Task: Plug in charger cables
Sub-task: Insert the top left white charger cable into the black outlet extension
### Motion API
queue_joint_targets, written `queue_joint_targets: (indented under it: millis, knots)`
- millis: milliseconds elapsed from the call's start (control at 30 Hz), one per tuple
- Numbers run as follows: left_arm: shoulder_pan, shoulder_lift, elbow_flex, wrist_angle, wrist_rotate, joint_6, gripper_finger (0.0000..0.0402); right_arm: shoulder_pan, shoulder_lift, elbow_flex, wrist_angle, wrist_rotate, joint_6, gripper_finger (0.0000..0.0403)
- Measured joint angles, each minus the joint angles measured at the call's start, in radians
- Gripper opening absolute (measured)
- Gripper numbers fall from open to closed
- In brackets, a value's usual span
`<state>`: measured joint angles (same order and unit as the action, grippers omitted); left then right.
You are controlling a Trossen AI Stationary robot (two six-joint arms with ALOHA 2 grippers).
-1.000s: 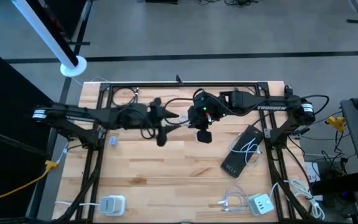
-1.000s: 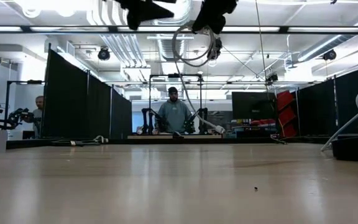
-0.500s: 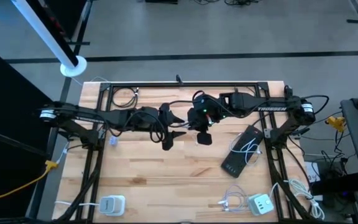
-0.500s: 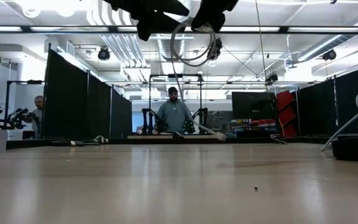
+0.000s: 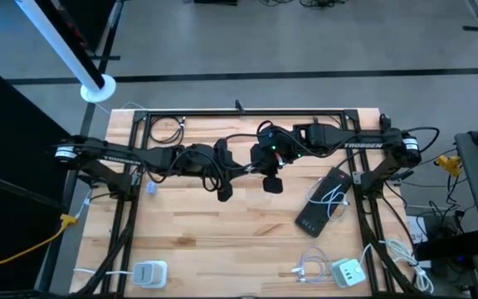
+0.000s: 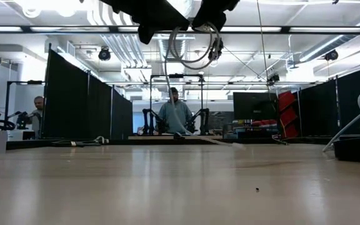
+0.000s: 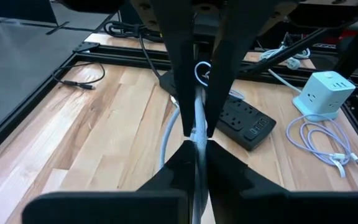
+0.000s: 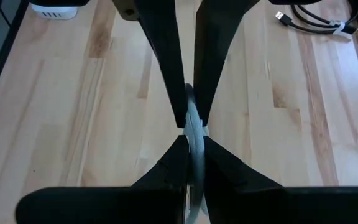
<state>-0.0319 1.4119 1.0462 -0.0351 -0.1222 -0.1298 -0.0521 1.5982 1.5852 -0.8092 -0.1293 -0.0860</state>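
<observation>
- I hold the thin white rubber-sheathed charger cable in both of my pincers, up in the air above the middle of the pale wooden plank table.
- My left gripper has its dark tapered fingers pinched together on the cable; my right gripper is clamped on the same cable close by, its fingers meeting on the strand.
- I judge the cable light, limp and springy: a loop of it hangs below my right gripper and a free tail droops toward the table.
- The sheath looks smooth, so it may slide; I would grip close behind the stiff plug, not mid-strand, to steer it.
- Beyond my left gripper lies the flat black plastic power strip, with a white cube-shaped charger block and a bundled white cable further out.
- A coiled black cable lies ahead of my right gripper.
</observation>
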Motion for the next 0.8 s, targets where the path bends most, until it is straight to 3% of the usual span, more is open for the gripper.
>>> queue_joint_targets:
  millis: [167, 500, 600, 733, 800]
  knots:
    - [0.000, -0.024, 0.000, -0.008, 0.000, -0.010, 0.0015, 0.000, -0.003, 0.001, 0.014, 0.000, 0.017, 0.0029]
    - [0.000, -0.144, 0.000, -0.157, -0.071, 0.008, 0.0015, 0.000, -0.104, 0.002, 0.015, -0.001, 0.109, 0.0156]
    - [-0.021, -0.164, 0.000, -0.185, -0.065, 0.176, 0.0015, 0.000, -0.151, 0.002, 0.072, 0.025, 0.138, 0.0170]
    - [-0.089, -0.163, -0.001, -0.180, -0.051, 0.527, 0.0015, -0.004, -0.179, 0.002, 0.147, 0.215, 0.148, 0.0170]
    - [-0.118, -0.155, -0.001, -0.153, -0.070, 0.653, 0.0015, -0.007, -0.178, 0.002, 0.164, 0.247, 0.138, 0.0164]
